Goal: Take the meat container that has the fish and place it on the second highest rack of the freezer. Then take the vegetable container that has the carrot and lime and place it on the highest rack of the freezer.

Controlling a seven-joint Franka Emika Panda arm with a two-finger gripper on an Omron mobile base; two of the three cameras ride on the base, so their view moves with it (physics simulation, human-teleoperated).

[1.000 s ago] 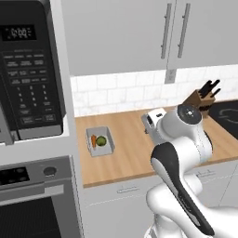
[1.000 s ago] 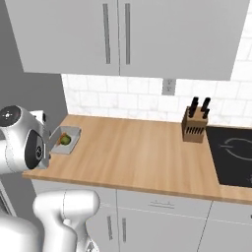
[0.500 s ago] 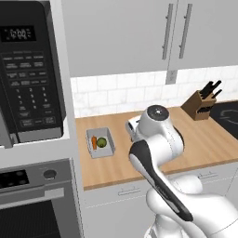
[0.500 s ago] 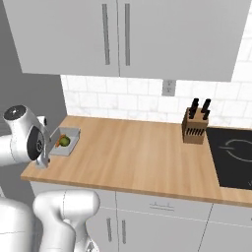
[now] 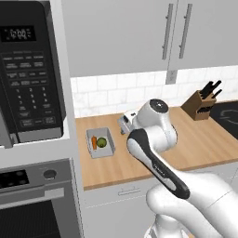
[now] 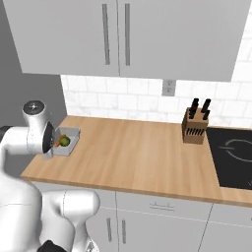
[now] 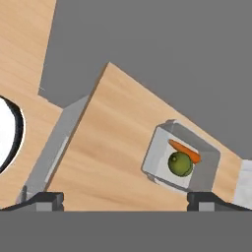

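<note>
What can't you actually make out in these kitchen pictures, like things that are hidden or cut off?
- The claw: in the left base view the arm's own white body covers it; in the hand view just the tips poke up, wide apart.
- The container: in the right base view the arm hides its left part.
- The carrot and lime: tiny in both base views.
- The stovetop: cut off by the right edge.
- The microwave: cut off by the left edge.

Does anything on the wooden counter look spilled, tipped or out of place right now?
Nothing stands out. The small grey tray sits flat near the left end of the light wooden counter, with the orange carrot and round green lime inside it. The wooden knife block stands upright.
</note>
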